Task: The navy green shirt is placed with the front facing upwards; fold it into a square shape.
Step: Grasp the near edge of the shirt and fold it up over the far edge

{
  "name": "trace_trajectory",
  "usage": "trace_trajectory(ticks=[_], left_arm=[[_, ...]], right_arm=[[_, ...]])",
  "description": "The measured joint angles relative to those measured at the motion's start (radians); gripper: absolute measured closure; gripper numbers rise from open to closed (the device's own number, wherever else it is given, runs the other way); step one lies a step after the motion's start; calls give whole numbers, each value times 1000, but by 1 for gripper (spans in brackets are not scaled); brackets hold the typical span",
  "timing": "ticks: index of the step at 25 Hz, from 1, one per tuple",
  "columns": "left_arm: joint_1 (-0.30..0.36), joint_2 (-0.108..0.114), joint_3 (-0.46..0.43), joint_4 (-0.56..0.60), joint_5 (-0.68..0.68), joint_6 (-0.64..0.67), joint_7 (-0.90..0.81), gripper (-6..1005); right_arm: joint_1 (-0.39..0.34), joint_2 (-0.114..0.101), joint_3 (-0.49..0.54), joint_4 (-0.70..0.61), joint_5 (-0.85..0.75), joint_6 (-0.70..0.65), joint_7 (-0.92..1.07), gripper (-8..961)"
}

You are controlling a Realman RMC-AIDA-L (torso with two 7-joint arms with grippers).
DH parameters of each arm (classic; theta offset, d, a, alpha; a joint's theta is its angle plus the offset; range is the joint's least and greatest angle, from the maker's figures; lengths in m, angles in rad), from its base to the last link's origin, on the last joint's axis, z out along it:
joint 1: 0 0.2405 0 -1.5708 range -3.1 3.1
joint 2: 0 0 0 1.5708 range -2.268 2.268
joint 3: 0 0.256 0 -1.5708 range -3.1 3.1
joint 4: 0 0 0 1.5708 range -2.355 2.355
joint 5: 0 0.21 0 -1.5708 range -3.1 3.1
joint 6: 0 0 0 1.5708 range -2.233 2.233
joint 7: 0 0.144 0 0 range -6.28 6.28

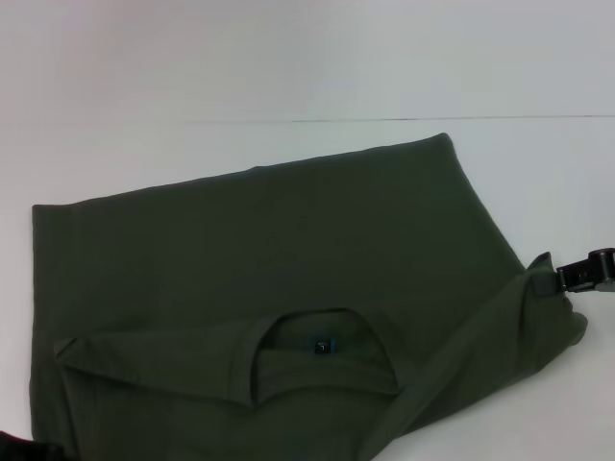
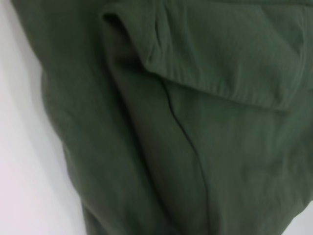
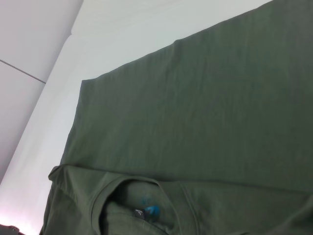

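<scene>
The navy green shirt (image 1: 288, 259) lies spread across the white bench (image 1: 144, 96), its hem edge toward the far side and its collar (image 1: 322, 360) toward the robot. No chest lettering shows on the upward face. In the head view, the right claw (image 1: 562, 280) sits at the shirt's right edge, touching a raised peak of fabric by the sleeve fold; whether it grips the cloth cannot be told. A dark shape at the bottom left corner of that view may be the left claw (image 1: 24, 447); its opening cannot be told. The left wrist view alone shows close detail: a folded sleeve flap (image 2: 220, 58) with a stitched hem overlapping the body, and a seam running down the fabric. The head and right wrist views show the small dark neck label (image 3: 139, 213) with a blue mark beside it inside the collar.
</scene>
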Motion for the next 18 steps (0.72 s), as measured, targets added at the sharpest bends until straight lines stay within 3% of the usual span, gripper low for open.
trace_trajectory(ticks=[9,18], left_arm=[[-14,-21,27,-4,1,-2,-5,316],[-34,-27,28,-41,-4,6,-2,317]], right_arm=[[1,0,0,1,0,0,0,914],[1,1,0,1,0,-1,0,914]])
